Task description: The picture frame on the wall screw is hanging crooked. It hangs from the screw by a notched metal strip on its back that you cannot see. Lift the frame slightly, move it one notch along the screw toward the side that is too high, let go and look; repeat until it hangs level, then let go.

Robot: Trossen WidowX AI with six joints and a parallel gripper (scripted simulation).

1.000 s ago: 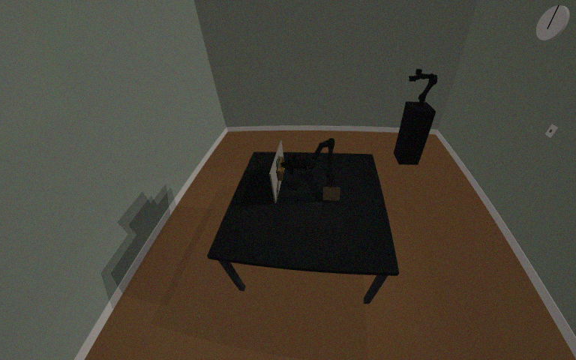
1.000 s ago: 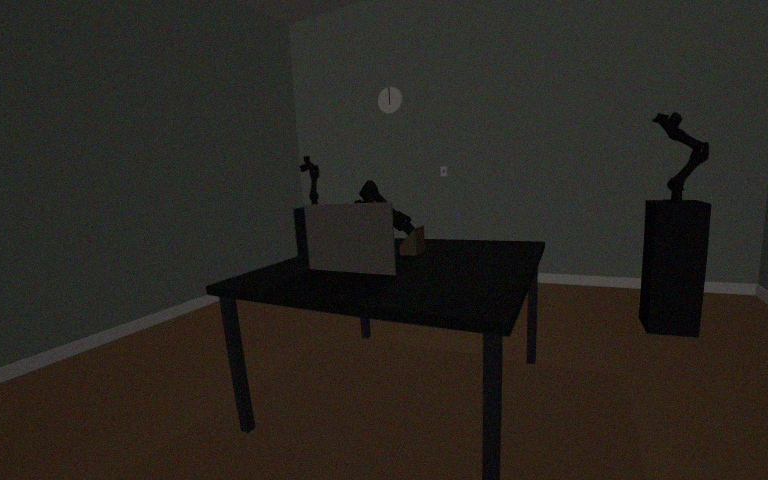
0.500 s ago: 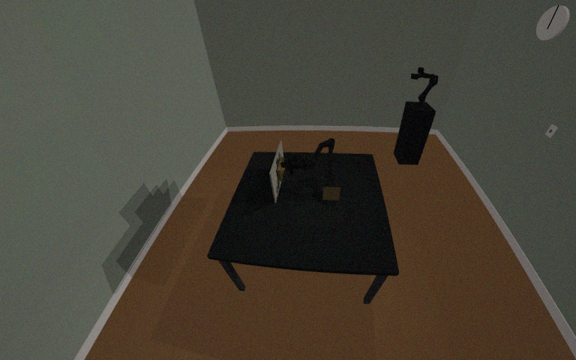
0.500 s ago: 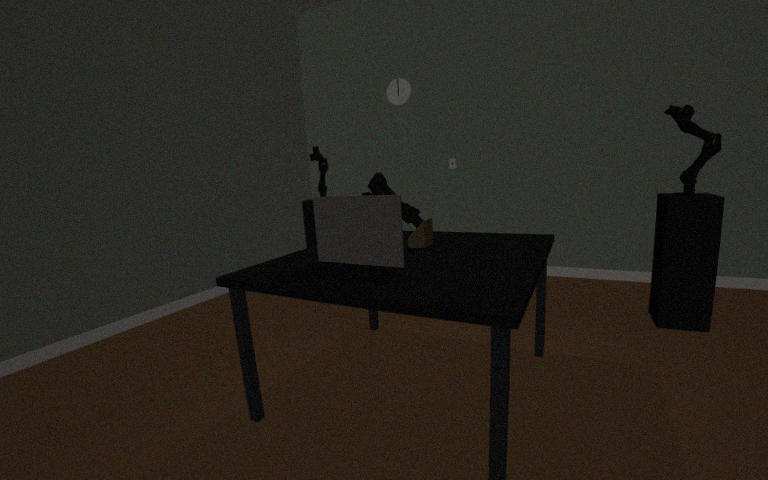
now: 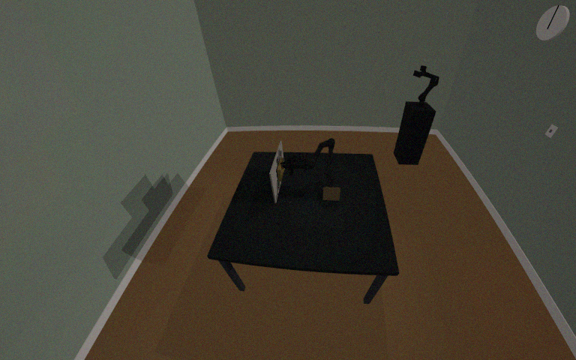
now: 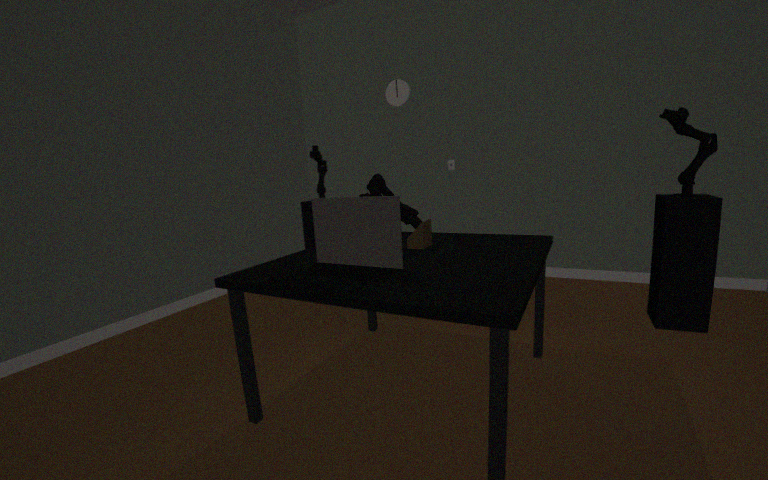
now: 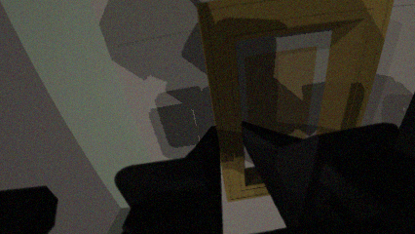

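The gripper (image 5: 283, 164) (image 7: 227, 129) is closed on the picture frame (image 5: 280, 172) (image 7: 223, 93), its two dark fingertips standing on either side of one of the yellow-brown side bars near the lower end in the wrist view. The frame is against the face of a pale upright panel (image 5: 274, 178) (image 6: 357, 231) (image 7: 253, 214), which stands on the black bench (image 5: 300, 236) (image 6: 453, 282), nearer the left edge than the right in the top view and towards the far left corner. The frame appears slanted in the wrist view, but whether it hangs level cannot be told; the screw cannot be made out either. In the top view the arm (image 5: 330, 143) (image 6: 377, 183) rises near the middle of the far half of the bench, bends at a high elbow and reaches towards the left edge. A tan block (image 5: 331, 193) (image 6: 419, 236) sits near the arm's foot, between the panel and the right edge in that view. Beyond the far right corner, a second dark arm (image 5: 429, 82) tops a black pedestal (image 5: 414, 133). From the exterior side, the panel's plain back hides the gripper and the frame. Dark shadows overlap across the frame and the panel's face.
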